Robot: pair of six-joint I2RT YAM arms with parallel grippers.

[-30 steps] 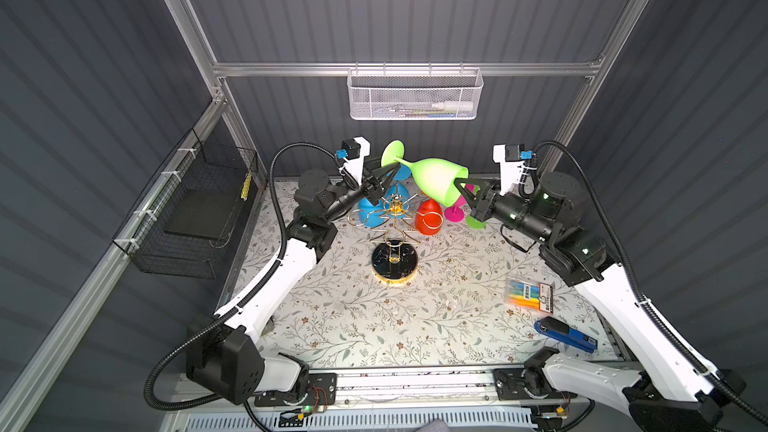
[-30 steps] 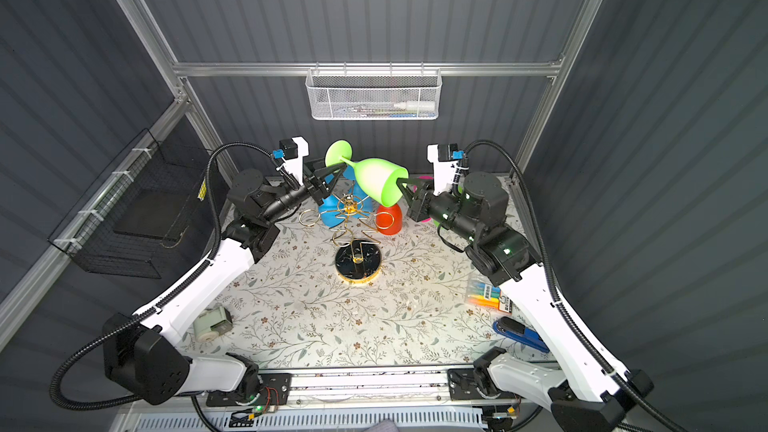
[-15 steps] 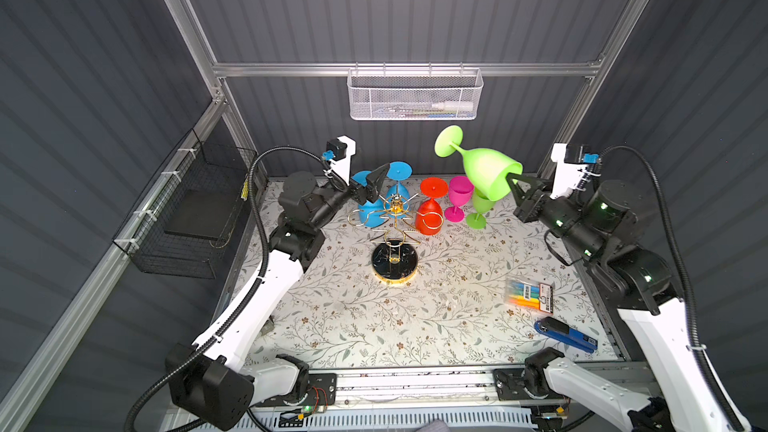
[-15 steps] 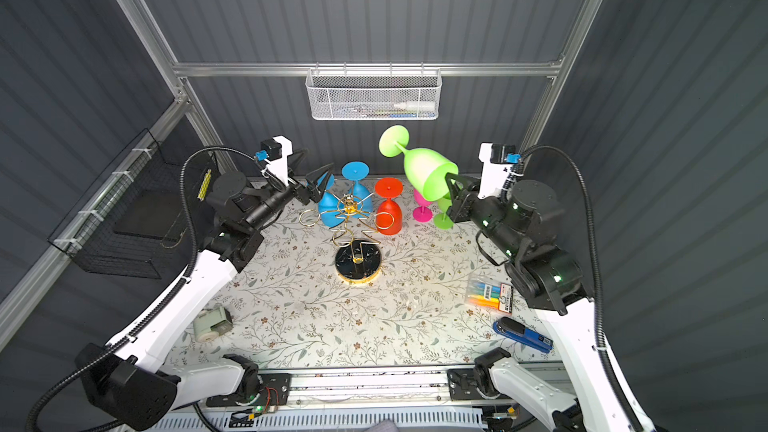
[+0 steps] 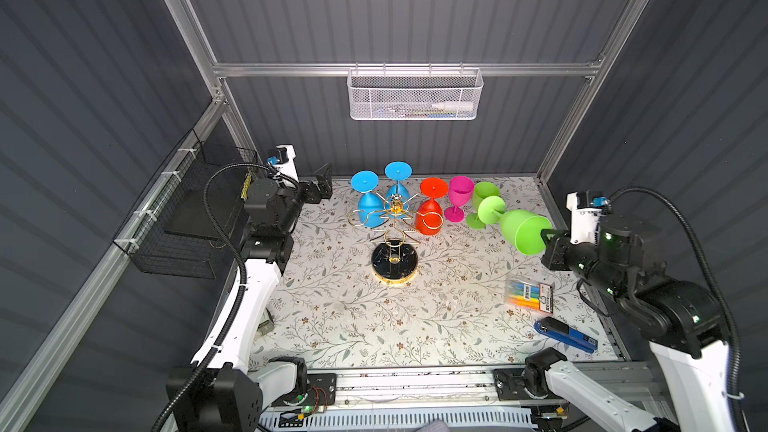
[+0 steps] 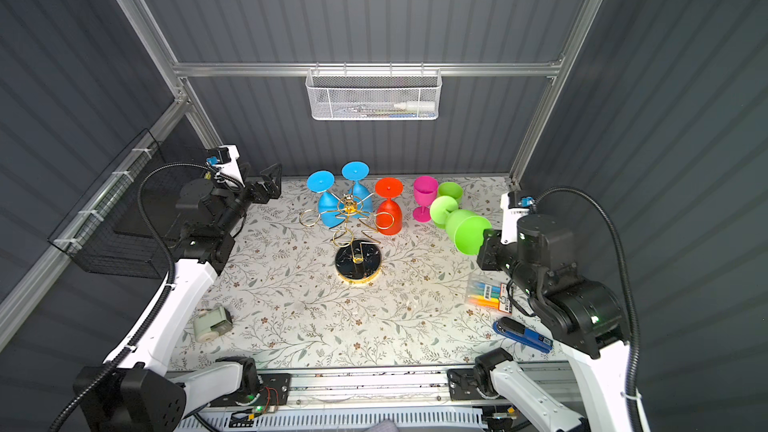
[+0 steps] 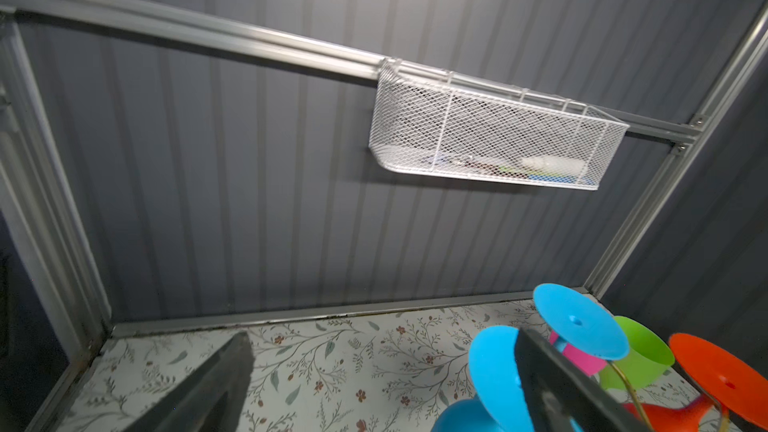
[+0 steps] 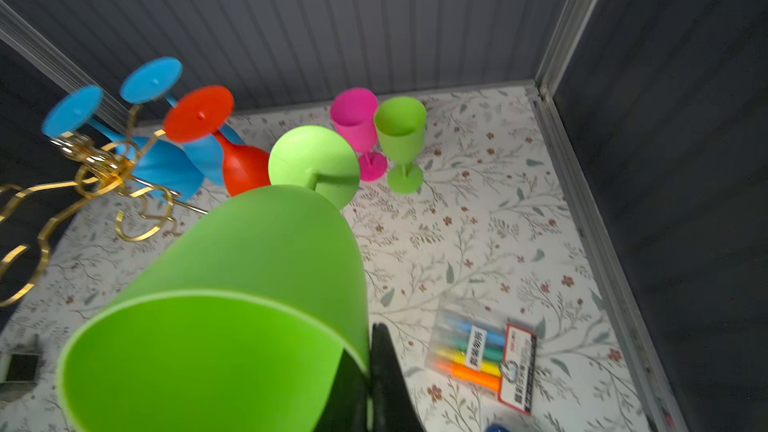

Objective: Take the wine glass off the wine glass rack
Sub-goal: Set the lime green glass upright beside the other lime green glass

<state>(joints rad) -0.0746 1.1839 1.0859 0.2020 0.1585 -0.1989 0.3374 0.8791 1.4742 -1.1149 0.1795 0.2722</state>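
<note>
While pinched at its rim, wine glass [image 5: 521, 234] lies sideways, clear of wine glass rack [image 5: 395, 261]

Since both top views and the right wrist view agree, entries as follows.

Grip: right gripper [image 5: 547, 238] is clamped on the bowl wall of the green wine glass at its mouth. In the right wrist view one dark finger [image 8: 388, 371] sits outside the rim; the other looks to be inside the bowl.

Position: the glass is at roughly 3 o'clock from the rack's base, well apart from the gold arms and up off the table [image 5: 353, 317].

Orientation: its long axis is close to horizontal, running 10 o'clock to 4 o'clock in both top views. The foot disc points to 10 o'clock; the open mouth faces 4 o'clock, into the gripper.

Neighbours: the foot overlaps a second green glass [image 5: 486, 195], which stands upright beside a pink glass [image 5: 459, 197]. The wrist view shows a gap between the foot and the second green glass.

Rack: upright at table centre. Blue glasses [image 5: 368, 201] and a red glass [image 5: 430, 214] hang bowl-down from it.

Left gripper [image 5: 322, 189]: jaws spread wide and empty, about 10 o'clock from the rack, apart from the nearest blue glass
</note>
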